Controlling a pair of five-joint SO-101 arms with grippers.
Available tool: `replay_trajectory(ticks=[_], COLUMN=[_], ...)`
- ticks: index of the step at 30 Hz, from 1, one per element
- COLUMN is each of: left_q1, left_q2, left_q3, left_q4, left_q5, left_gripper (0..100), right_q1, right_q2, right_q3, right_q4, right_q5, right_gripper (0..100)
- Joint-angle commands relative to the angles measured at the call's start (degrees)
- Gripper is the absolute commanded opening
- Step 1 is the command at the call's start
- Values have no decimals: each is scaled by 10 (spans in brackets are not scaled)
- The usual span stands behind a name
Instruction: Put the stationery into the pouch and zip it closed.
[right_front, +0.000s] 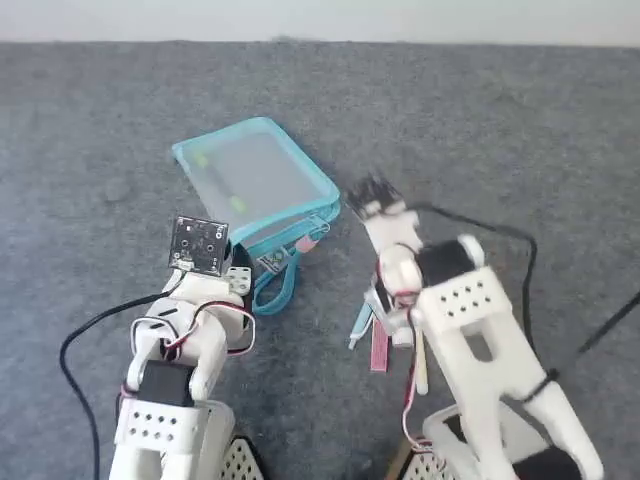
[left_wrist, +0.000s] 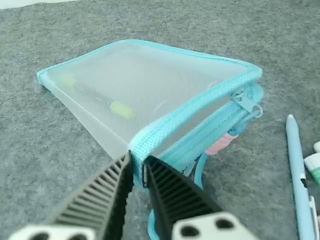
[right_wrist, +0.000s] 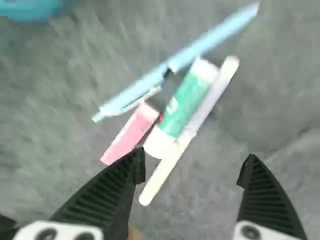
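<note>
Right wrist view: right gripper (right_wrist: 194, 159) hangs over the stationery pile (right_wrist: 170, 100), fingers spread wide, nothing held. Pile = blue pen (right_wrist: 180, 57), green tube (right_wrist: 182, 105), pink bar (right_wrist: 127, 137), white stick (right_wrist: 190, 125), all lying close side by side on the grey surface (right_wrist: 280, 100). In the high view the pile sits at abt 4 o'c from the pouch (right_front: 255, 185), near it but not touching.

Left gripper (left_wrist: 136, 167): fingers closed to a thin slit, tips on the pouch's near corner, pinching the zip edge as far as I can judge. Strap (right_front: 275, 285) loops just beside it. Beyond: the pouch slopes, near end held up, w/ its mouth toward the pile and the zip not closed. Zip pull (left_wrist: 247, 100) is at the end of the mouth away from the left gripper. A yellow-green item (left_wrist: 121, 109) shows through the mesh, i.e. already inside.

Step in hand, I'd say: lift one piece off the pile. To do it well, take the blue pen first, since its ends stick out past the rest. Straddle it across its length near mid-shaft so it won't tip. Come low enough to close on the shaft, not the tube beside it. Left arm should hold the lip up so the mouth gapes. Feed the pen in tip-first.
</note>
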Motion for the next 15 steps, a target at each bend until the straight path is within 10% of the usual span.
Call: replay_trajectory(ticks=[1,15], left_q1=[4,4], left_q2=[-12,-12], left_q3=[-10,-8], left_q4=[-19,-19], left_q5=[-7,-8], left_gripper=[11,11], right_q1=[33,44], right_q2=[-39,-14], right_q3=[63,175], right_q4=[-51,-128], right_q5=[-2,62], right_gripper=[299,299])
